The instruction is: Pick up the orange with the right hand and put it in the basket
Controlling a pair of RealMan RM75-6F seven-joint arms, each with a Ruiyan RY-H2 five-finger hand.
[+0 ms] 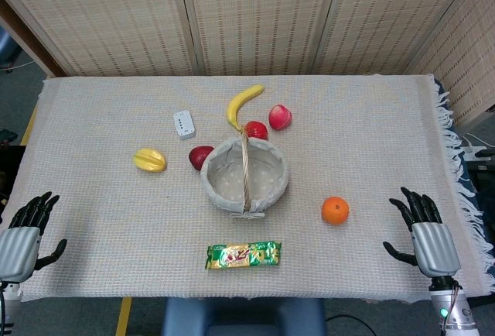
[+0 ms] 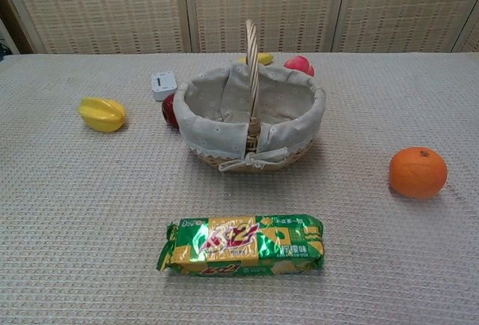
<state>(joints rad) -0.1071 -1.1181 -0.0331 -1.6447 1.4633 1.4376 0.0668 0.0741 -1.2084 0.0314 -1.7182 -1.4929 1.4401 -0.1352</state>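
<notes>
The woven-cloth surface (image 1: 116, 197) spreads ahead of me; the fabric-lined wicker basket (image 1: 272, 185) sits far inward of my right hand (image 1: 428, 239). The round, dimpled orange (image 1: 335, 210) lies between them — nearer my right hand, which rests empty, fingers spread; left hand (image 1: 22, 239) likewise.

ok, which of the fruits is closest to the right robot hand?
The orange, alone between basket and right robot hand; the other fruits cluster beyond or left of the basket.
</notes>
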